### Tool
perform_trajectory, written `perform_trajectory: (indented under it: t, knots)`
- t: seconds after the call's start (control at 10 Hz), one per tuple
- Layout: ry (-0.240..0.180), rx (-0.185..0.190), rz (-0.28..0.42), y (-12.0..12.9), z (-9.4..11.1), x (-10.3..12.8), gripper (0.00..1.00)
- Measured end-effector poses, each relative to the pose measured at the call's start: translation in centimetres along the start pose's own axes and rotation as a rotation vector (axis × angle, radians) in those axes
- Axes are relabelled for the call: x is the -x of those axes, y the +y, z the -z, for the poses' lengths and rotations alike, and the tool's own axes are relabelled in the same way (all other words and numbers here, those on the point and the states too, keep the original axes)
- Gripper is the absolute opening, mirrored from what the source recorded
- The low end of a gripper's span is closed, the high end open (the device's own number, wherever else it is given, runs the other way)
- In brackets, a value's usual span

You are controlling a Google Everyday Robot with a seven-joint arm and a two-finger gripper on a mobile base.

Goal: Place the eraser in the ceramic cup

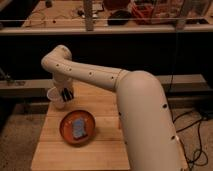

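A small white ceramic cup [55, 97] stands near the far left corner of the wooden table [105, 145]. My gripper [66, 94] hangs down right beside the cup, on its right, with dark fingers well above the tabletop. A round orange-red plate [67, 131] lies in front of the cup, and a grey-blue rectangular eraser [78, 127] lies on it. The gripper is behind the plate, apart from the eraser.
My white arm [135, 110] runs from the lower right across the table's right side. A dark shelf and a metal rail [100, 31] run behind the table, with cluttered benches beyond. Cables [197, 135] lie on the floor at right.
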Motion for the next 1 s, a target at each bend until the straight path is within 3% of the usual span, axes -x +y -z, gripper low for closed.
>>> perform_trajectory:
  t: [0.5, 1.0]
  knots:
    - [0.002, -0.005, -0.003, 0.19, -0.13, -0.14, 0.07]
    - [0.003, -0.01, -0.002, 0.19, -0.22, -0.21, 0.07]
